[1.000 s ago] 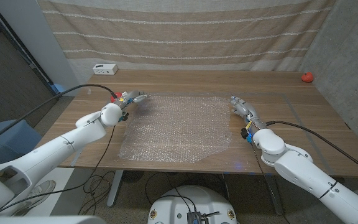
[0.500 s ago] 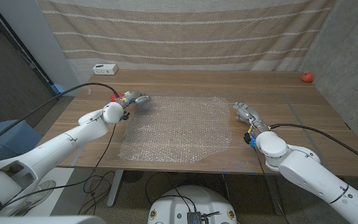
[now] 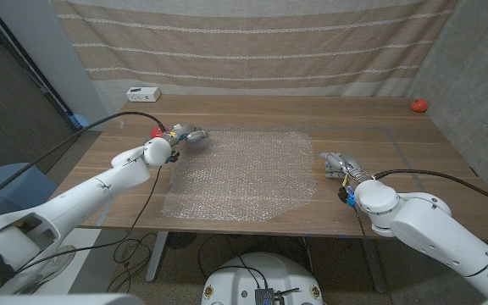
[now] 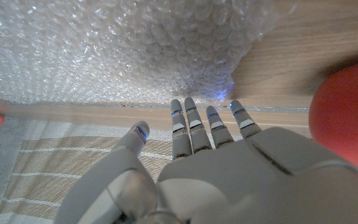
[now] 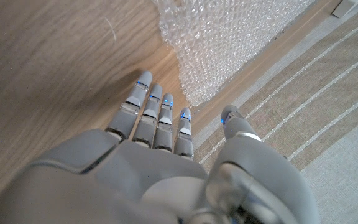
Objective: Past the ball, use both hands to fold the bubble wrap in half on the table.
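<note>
Evidently: nothing is held yet, and both hands seem placed to take opposite sides of the sheet.
Bubble wrap: the bubble wrap [image 3: 242, 174] lies spread flat in the middle of the head view on the wooden table [image 3: 413, 182], unfolded, its near edge close to the table's front edge.
Left hand: the left hand [image 3: 186, 135] sits at the sheet's upper left corner in the head view; the left wrist view shows its fingers [image 4: 194, 124] straight and apart, tips at the wrap's edge, gripping nothing. Whether they touch the plastic I cannot tell.
Right hand: the right hand [image 3: 339, 163] is right of centre in the head view, just beside the sheet's right edge; in the right wrist view its fingers [image 5: 157, 112] are extended and spread over bare wood next to a corner of the wrap, holding nothing.
Ball: the red ball [image 3: 418, 105] rests at the upper right of the head view near the table's far corner, well apart from both hands.
Why so: one hand at each side probably lets the two lift an edge evenly, so the light sheet folds without skewing.
White box: a small white box [image 3: 143, 93] stands at the upper left, on the table's far edge, out of the way.
</note>
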You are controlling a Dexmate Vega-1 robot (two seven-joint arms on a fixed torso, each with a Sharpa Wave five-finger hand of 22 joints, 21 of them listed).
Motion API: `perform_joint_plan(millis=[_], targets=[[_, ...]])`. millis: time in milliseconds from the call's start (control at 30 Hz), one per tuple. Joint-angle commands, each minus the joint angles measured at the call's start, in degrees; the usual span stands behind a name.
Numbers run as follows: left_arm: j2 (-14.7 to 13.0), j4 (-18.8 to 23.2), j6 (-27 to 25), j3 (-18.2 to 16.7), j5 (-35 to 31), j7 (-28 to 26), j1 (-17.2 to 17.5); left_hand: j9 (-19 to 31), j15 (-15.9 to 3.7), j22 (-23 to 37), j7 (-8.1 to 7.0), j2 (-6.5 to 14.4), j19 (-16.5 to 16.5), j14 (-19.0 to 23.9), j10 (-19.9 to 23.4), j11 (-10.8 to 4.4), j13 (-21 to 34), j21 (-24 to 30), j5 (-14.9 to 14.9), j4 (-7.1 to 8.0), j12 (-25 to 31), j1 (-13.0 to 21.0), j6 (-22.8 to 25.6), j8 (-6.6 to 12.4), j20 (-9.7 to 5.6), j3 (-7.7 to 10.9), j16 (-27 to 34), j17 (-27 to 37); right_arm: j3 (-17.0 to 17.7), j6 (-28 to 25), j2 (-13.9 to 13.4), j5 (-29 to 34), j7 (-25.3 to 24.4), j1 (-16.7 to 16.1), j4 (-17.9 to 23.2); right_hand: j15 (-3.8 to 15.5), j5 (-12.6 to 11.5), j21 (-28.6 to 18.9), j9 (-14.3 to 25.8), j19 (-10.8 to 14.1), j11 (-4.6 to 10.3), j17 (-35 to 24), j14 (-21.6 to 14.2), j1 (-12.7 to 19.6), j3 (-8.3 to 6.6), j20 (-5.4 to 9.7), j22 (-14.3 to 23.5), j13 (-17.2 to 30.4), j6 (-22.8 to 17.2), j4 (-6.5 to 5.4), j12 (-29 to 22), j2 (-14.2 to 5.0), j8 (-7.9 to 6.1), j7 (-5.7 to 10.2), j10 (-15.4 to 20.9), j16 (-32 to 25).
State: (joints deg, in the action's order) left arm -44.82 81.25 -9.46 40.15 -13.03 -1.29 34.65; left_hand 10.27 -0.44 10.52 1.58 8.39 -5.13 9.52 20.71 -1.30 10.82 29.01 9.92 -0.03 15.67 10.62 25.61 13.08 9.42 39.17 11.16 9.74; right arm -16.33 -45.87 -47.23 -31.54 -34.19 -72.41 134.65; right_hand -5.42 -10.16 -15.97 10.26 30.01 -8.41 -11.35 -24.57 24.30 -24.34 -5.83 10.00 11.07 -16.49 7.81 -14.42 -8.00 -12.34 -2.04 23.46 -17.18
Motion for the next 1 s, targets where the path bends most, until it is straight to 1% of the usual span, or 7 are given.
perform_joint_plan(millis=[33,267,433,533,700,833,1000], targets=[[1.0,-1.4,0.0,1.8,-1.7,1.0,-1.8,0.3,-0.88,0.3,0.1,-0.2,0.3,0.5,1.0,-0.48,0.1,-0.2,0.1,1.02,0.0,-1.1,0.8,-0.32,-0.17,-0.11,0.0,0.4,2.0,-13.1,-0.2,-7.9,-1.8,1.0,4.0,-0.07,0.0,-0.4,0.3,0.9,-0.03,-0.1,-0.9,0.4,-0.13,-0.13,0.2,0.2,-0.3,-0.15,-0.2,-0.19,-0.12,-0.15,0.8,-0.3],[1.2,-0.8,-1.9,3.7,-5.7,0.5,-2.7,0.2,-1.7,0.3,0.63,-0.6,0.8,3.0,5.0,-0.75,0.0,-0.5,0.4,3.35,0.4,-3.4,5.7,0.38,-0.76,-0.72,0.4,0.2,2.9,-19.1,0.8,-11.2,-4.2,2.1,6.3,-0.79,0.0,-1.0,0.3,3.4,-0.61,-0.1,-3.5,-0.4,0.03,-0.71,0.2,0.1,-0.8,-0.67,-0.2,-0.02,0.19,-0.51,2.0,-0.7],[1.6,-1.3,-1.8,3.8,-5.6,1.0,-2.9,0.1,-1.96,0.3,0.69,-0.9,0.8,3.4,5.3,-0.75,0.0,-0.6,0.5,3.69,0.3,-3.8,5.9,0.18,-0.9,-0.92,0.4,0.2,4.0,-26.3,3.2,-13.9,-6.9,3.5,7.9,-1.29,0.2,-1.4,0.3,4.9,-1.05,0.0,-4.9,-1.2,0.44,-1.34,0.2,0.1,-1.3,-1.01,-0.1,0.47,0.3,-0.8,2.7,-0.8],[1.8,-1.6,-1.7,3.8,-5.5,1.0,-2.9,0.1,-1.88,0.3,0.84,-1.0,0.7,3.4,5.1,-0.75,0.0,-0.7,0.5,3.83,0.1,-4.0,5.8,0.04,-1.03,-1.01,0.3,0.2,5.1,-29.6,4.1,-15.3,-6.9,4.1,8.8,-0.47,0.1,-2.7,0.3,9.9,-1.77,0.1,-11.0,-2.3,0.5,-1.55,0.3,0.1,-1.4,-1.56,-0.5,0.4,0.82,-0.86,6.3,-2.0],[2.1,-2.2,-1.4,3.8,-5.3,0.9,-3.0,0.1,-1.92,0.3,0.86,-1.2,0.6,3.3,5.0,-0.68,0.0,-0.8,0.5,4.08,-0.1,-4.3,5.6,-0.24,-1.31,-1.13,0.1,0.2,9.0,-24.3,2.4,-17.7,-1.1,1.2,8.7,-0.42,0.0,-3.6,0.3,13.5,-2.49,0.4,-15.4,-2.4,-0.04,-1.08,0.3,0.1,-4.0,-1.41,-1.7,0.28,0.34,-2.25,11.6,-2.4],[2.3,-2.7,-1.0,3.8,-5.1,0.8,-3.1,0.1,-1.97,0.3,0.9,-1.3,0.6,3.1,5.0,-0.6,0.0,-0.9,0.5,4.27,-0.2,-4.5,5.4,-0.45,-1.33,-1.2,0.0,0.2,10.9,-19.7,-0.1,-21.3,5.4,0.3,6.8,-0.33,-0.1,-3.9,0.3,14.8,-2.99,0.5,-16.6,-2.0,-0.56,-1.21,0.3,0.0,-4.0,-1.18,-1.4,-0.03,0.56,-2.75,12.2,-2.4],[2.6,-3.2,-0.6,3.9,-5.0,0.6,-3.2,0.1,-1.95,0.3,0.86,-1.3,0.5,3.0,5.0,-0.44,0.0,-1.0,0.6,4.47,-0.4,-4.7,5.4,-0.62,-1.53,-1.24,-0.1,0.2,12.1,-18.8,-2.0,-27.1,9.1,1.4,5.4,-1.82,-0.2,-4.3,0.3,16.8,-3.96,0.6,-17.8,-1.8,-1.3,-2.13,0.3,-0.1,-2.9,-1.15,-0.5,-0.43,1.23,-3.39,12.2,-1.8]])
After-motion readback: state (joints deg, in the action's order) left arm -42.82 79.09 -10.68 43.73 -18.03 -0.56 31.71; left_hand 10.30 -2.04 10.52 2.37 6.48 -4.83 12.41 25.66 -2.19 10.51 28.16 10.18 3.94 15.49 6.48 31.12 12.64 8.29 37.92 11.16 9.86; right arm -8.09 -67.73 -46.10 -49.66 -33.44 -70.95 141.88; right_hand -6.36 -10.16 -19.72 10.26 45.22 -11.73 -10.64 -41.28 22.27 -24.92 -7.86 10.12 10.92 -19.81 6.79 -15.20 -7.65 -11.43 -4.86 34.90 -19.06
